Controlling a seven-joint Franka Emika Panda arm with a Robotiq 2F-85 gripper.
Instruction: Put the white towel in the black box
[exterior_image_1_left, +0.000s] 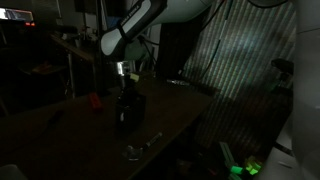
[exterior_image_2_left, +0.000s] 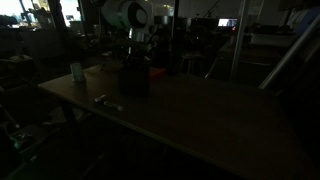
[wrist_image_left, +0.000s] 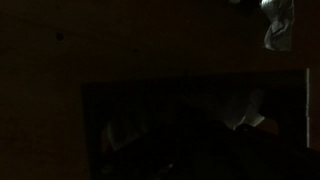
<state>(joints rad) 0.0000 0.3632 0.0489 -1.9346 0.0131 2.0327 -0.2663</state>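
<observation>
**White towel barely readable in the dark; gripper over black box**

White towel (wrist_image_left: 277, 25): only pale, cloth-like patches inside the black box in the wrist view. Most of that view is near black. Towel can't be made out in the exterior views. Black box (exterior_image_1_left: 128, 110) (exterior_image_2_left: 135, 80) stands on the table (exterior_image_1_left: 60, 130), centre left of frame. Gripper (exterior_image_1_left: 124, 80) (exterior_image_2_left: 137, 55) hangs directly above the box, near its top. It is closed; too dark to tell whether it is gripping anything. Red item (exterior_image_1_left: 95, 99) sits behind the box. Small metallic piece (exterior_image_1_left: 135, 150) lies near the table's front edge. Pale cup (exterior_image_2_left: 76, 71) stands left of the box.
</observation>
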